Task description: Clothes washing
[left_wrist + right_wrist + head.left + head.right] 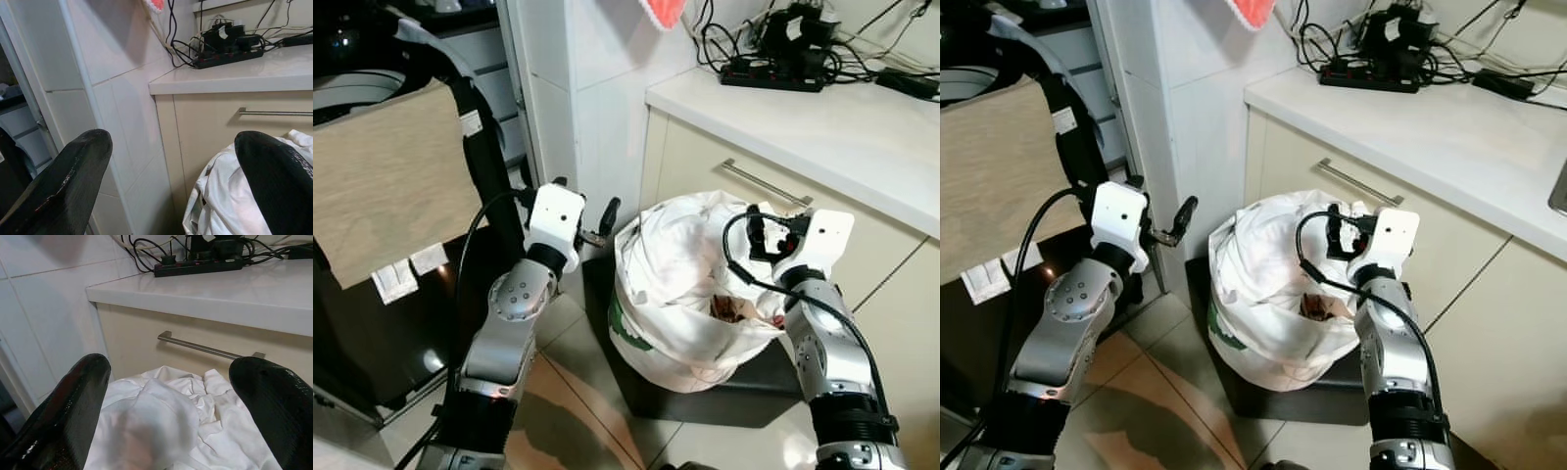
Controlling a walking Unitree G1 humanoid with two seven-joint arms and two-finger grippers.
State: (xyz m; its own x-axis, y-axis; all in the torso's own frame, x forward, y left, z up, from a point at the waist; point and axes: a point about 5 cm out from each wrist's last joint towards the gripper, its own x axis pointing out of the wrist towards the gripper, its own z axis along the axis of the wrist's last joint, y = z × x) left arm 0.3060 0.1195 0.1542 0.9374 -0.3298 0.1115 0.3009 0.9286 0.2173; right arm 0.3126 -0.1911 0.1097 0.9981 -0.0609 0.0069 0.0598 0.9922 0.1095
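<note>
Both hands are poised at the white laundry bag (680, 284), so the step in hand looks like taking hold of the washing. The left hand (597, 227) hovers just beside the bag's left rim, fingers spread wide and empty; the right hand (766, 230) hangs over the far right rim, likewise wide open with nothing in it. The bag stands on a dark base (705, 392) on the floor. Next, both must dip and close on cloth. Room is tight: a cupboard front (734, 196) stands behind, a tiled wall corner (578, 108) left, and the tabletop (822, 117) edge juts above.
</note>
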